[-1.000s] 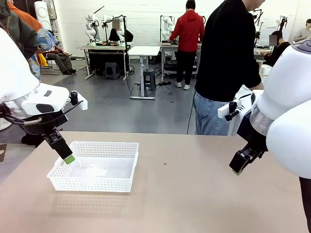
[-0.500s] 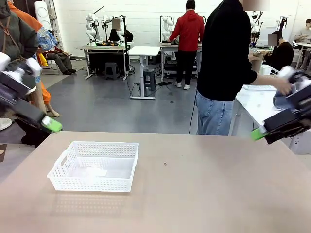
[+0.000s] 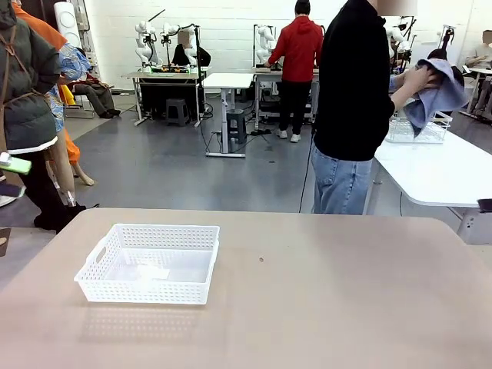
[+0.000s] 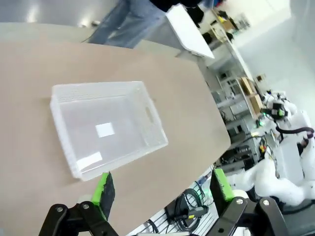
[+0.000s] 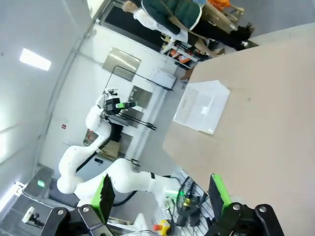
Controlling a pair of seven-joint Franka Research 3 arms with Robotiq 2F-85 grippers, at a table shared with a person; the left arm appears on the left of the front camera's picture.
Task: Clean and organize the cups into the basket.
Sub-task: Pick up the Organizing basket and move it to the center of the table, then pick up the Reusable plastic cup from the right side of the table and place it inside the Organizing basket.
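Both left gripper (image 4: 162, 187) and right gripper (image 5: 162, 194), jaws wide, have swung away from the empty white lattice plastic basket (image 3: 146, 293); loading unstarted.

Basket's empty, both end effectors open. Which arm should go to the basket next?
Left, probably. The basket sits on the table's left half, and the left end effector looks down on it from close by. The right end effector sees it far across the table.

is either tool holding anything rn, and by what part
Nothing is held. The left tool and the right tool both stand open with nothing between their pads; the basket lies untouched.
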